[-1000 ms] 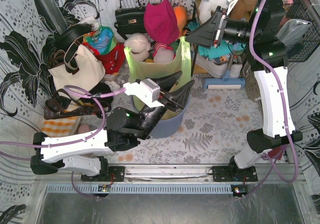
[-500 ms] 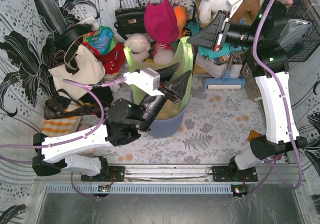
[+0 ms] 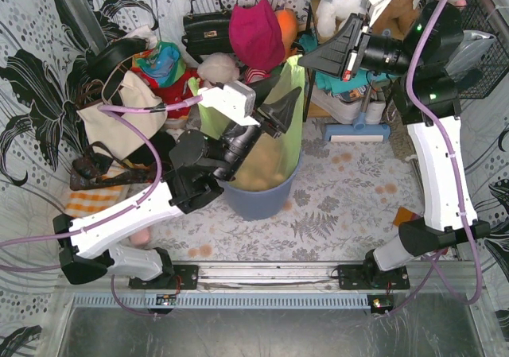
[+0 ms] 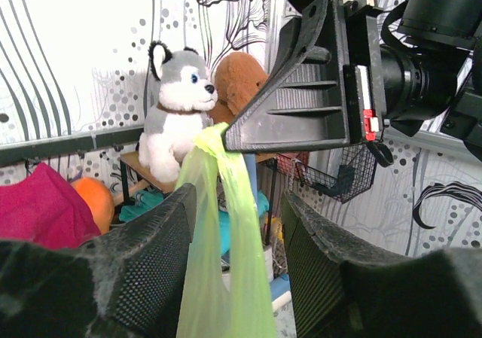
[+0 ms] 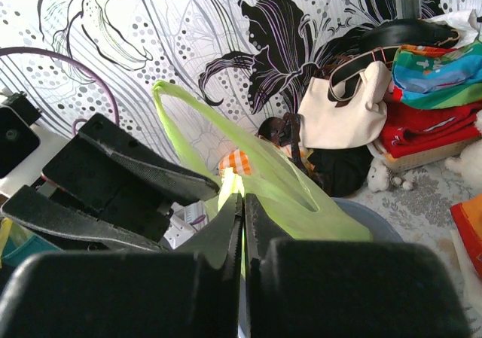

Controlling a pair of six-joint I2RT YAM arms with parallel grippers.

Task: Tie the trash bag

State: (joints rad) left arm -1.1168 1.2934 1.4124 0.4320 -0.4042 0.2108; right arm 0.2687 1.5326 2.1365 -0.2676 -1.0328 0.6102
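The trash bag (image 3: pixel 291 126), thin light-green plastic with brown paper showing through it, stands in the blue-grey bin (image 3: pixel 258 202) at the middle of the table. Its right handle is drawn up into a taut strip (image 4: pixel 220 225). My right gripper (image 3: pixel 302 57) is shut on the top of that strip; in the right wrist view the jaws (image 5: pixel 242 199) are pressed together with green film (image 5: pixel 301 195) between them. My left gripper (image 3: pixel 290 84) is open just below, and its two fingers straddle the strip (image 4: pixel 237 278) without pinching it.
A cream tote with black straps (image 3: pixel 119 114) lies at the left. A black handbag (image 3: pixel 207 27), a magenta cloth (image 3: pixel 256 35) and plush toys (image 4: pixel 177 120) crowd the back. A wire basket (image 3: pixel 485 63) hangs at the far right.
My right gripper has shut on the bag's handle and lifted it slightly. The left arm has risen and reached further back, so its open fingers now sit around the raised strip.
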